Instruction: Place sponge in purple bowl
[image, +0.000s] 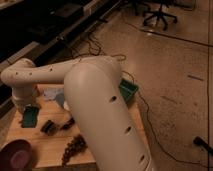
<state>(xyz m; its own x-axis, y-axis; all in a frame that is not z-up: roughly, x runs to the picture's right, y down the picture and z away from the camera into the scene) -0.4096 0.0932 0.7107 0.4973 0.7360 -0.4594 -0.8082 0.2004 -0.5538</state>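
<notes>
One empty purple bowl (17, 156), hand (26, 108) above sponge (30, 116)

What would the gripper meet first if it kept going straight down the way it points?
The gripper hangs at the table's left side, pointing down. Right under it is the small teal-green rectangular sponge, likely already in its shut grip. Past that comes the wooden table. The round purple bowl lies nearer the camera, off that line.

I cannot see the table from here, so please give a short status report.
Gripper shut, low at the table's left side, right above the sponge; hold not confirmed. Purple bowl at front-left corner. Dark small items lie beside the sponge.
</notes>
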